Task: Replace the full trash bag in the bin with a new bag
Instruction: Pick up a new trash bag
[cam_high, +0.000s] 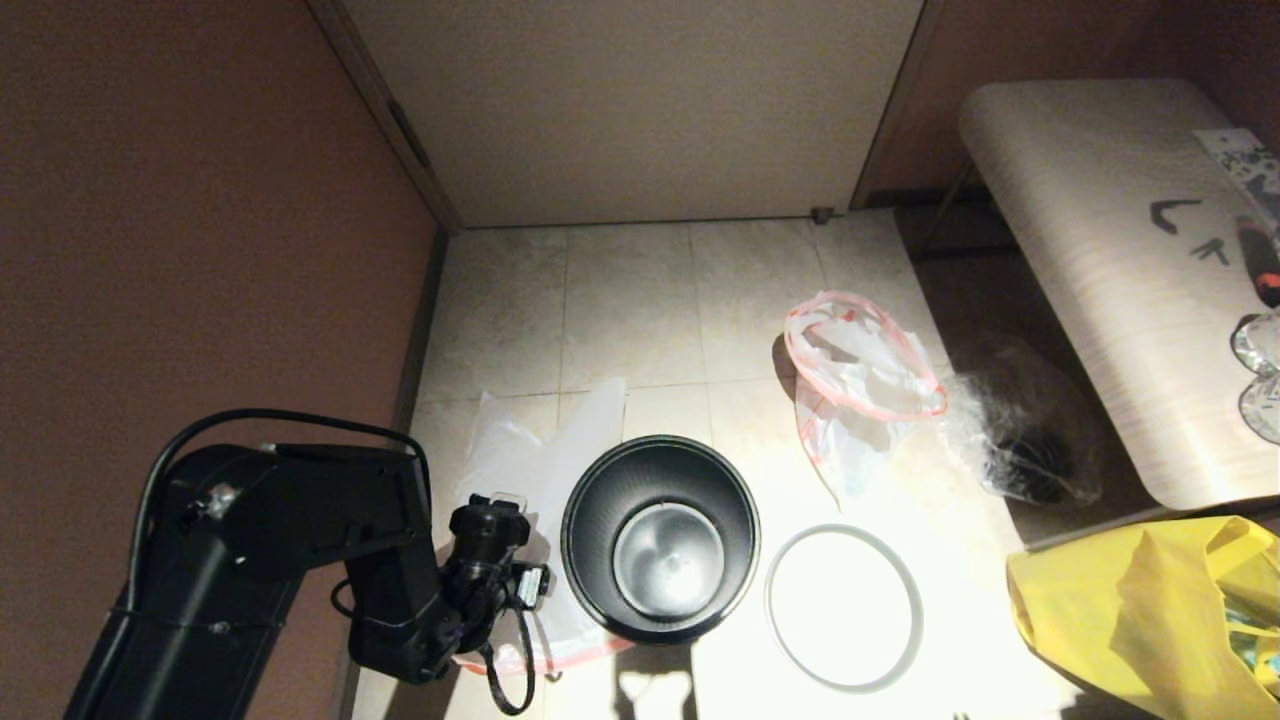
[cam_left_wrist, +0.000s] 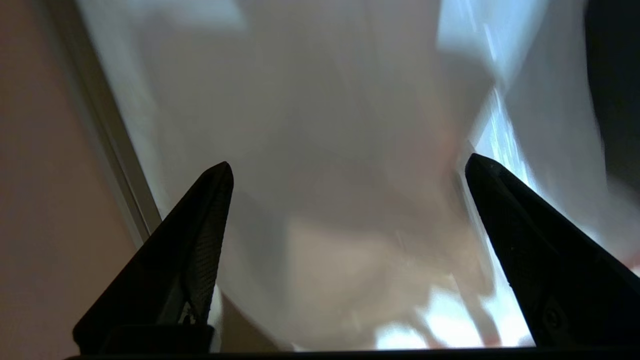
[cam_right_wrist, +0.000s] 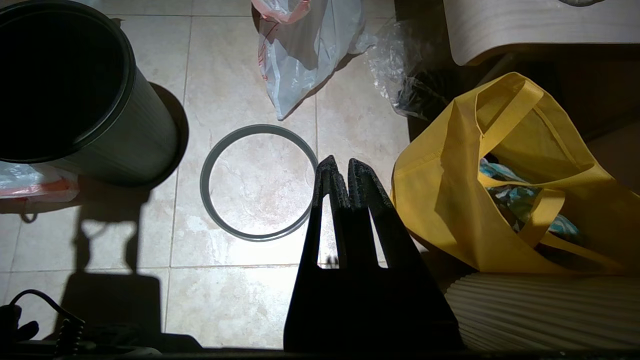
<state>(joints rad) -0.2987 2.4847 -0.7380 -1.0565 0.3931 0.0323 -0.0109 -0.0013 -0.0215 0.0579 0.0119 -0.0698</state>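
Observation:
The black bin stands bagless on the tiled floor, its silvery base showing inside. Its grey hoop lies on the floor to its right. The new bag lies flat to the left of the bin, with its red-orange hem near the bin's foot. My left gripper hangs open just over this plastic, nothing between its fingers. A white bag with a pink-red hem, the full trash bag, lies behind and to the right of the bin; no bottles show. My right gripper is shut and empty, above the floor beside the hoop.
A big yellow bag sits at the front right, close to my right gripper. A crinkly clear bag with dark contents lies under the edge of a pale wooden table. A brown wall runs close along the left.

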